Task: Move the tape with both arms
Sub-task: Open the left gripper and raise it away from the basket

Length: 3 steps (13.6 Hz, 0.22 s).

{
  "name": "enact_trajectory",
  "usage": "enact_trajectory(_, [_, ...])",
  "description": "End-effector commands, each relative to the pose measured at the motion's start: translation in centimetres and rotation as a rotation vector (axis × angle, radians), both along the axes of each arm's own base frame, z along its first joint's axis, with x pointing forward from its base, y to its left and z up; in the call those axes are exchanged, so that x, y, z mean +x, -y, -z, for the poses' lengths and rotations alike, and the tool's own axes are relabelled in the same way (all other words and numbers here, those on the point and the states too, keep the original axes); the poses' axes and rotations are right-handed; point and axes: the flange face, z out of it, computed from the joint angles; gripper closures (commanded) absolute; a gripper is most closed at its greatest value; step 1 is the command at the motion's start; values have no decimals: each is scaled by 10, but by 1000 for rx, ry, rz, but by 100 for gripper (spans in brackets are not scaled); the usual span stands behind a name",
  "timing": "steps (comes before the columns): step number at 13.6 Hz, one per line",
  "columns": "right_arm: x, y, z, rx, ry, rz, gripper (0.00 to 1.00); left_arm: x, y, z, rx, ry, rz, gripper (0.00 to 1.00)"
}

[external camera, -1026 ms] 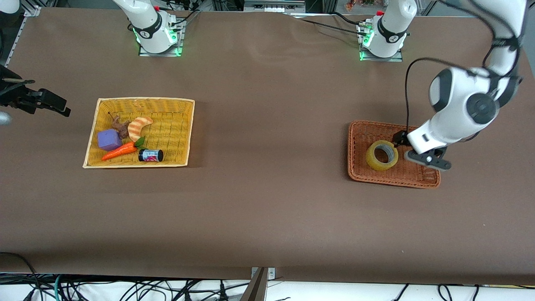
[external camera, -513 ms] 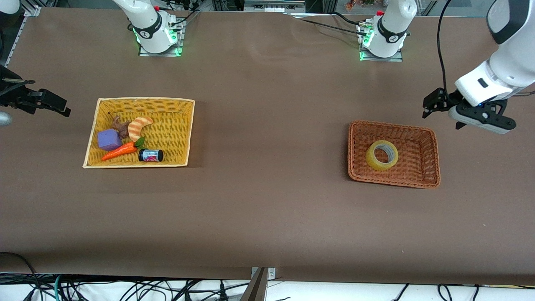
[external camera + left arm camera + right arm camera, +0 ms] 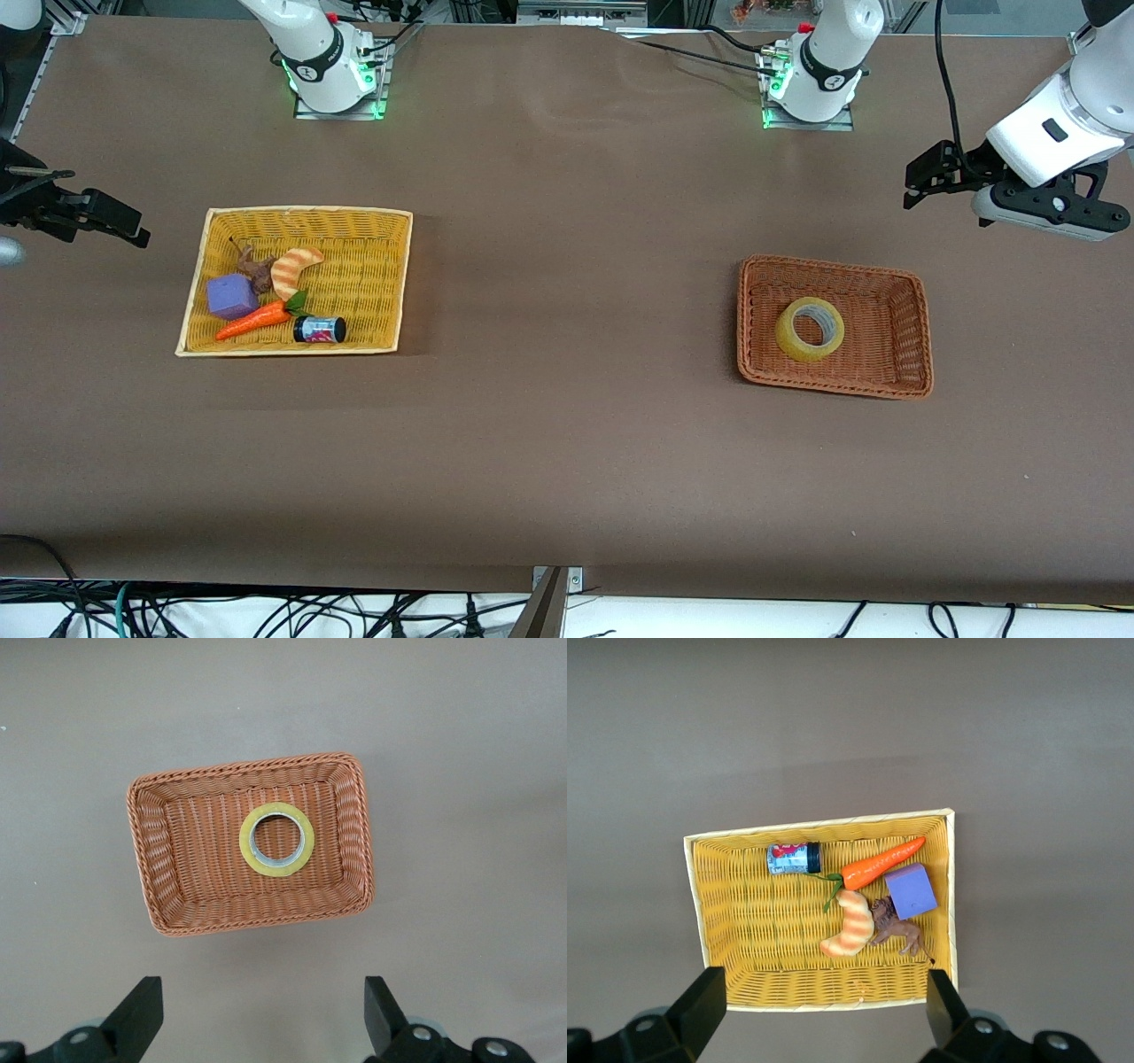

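The tape [image 3: 810,330] lies flat in the brown wicker basket [image 3: 886,386], hole up, its grey-white core showing in the left wrist view [image 3: 277,839]; the basket [image 3: 164,859] holds nothing else and sits toward the left arm's end of the table [image 3: 567,443]. Toward the right arm's end sits the yellow basket [image 3: 381,266], and in it, from nearest the front camera back: the small black jar [image 3: 320,330] on its side and the toy carrot [image 3: 252,321], then the purple block [image 3: 232,295], the striped croissant [image 3: 294,269] and a small brown animal figure [image 3: 256,269].

Farther back and up in the air, the left gripper [image 3: 1010,190] hangs over bare table just past the brown basket — its 2 fingers [image 3: 142,1014] stand spread wide, empty. The right gripper [image 3: 84,217] waits at the table's edge by the yellow basket, fingers [image 3: 700,1001] likewise apart and holding nothing.
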Motion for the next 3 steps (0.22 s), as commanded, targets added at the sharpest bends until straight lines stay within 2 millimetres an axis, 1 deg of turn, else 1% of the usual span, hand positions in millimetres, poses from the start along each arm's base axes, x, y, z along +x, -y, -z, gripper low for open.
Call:
enact_trajectory(1, [2, 1, -6, -10, -2, 2, 0, 3, -3, -3, 26, -6, -17, 0])
enact_trajectory(3, [2, 1, -6, -12, -2, 2, 0, 3, -4, -3, 35, -10, -99, 0])
